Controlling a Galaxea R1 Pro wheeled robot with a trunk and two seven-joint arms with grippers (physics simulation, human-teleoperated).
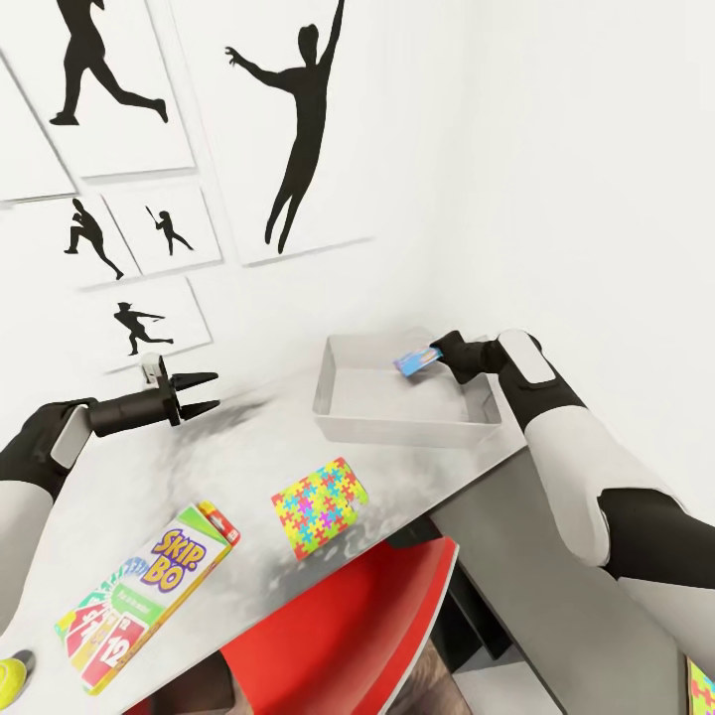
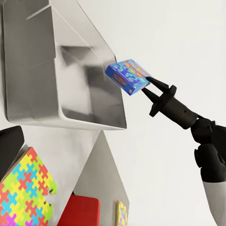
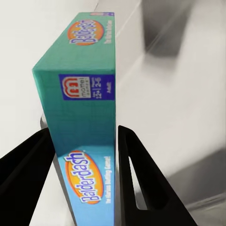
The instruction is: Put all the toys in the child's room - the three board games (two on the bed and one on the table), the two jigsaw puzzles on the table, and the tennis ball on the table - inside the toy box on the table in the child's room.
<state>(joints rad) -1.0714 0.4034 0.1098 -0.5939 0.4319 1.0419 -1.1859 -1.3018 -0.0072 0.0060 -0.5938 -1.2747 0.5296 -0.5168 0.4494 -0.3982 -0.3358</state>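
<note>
Your right hand (image 1: pixel 437 356) is clamped on the Balderdash board game (image 1: pixel 417 361), holding it above the toy box (image 1: pixel 397 422) near the box's far right rim; both fingers (image 3: pixel 141 188) press its flat faces. Your left hand (image 1: pixel 204 393) hovers over the desk (image 1: pixel 248 467) with its fingers spread, grasping nothing. On the desk lie a jigsaw puzzle (image 1: pixel 319 506), the Skip-Bo game (image 1: pixel 149 591) and, at the edge, the tennis ball (image 1: pixel 12 675).
</note>
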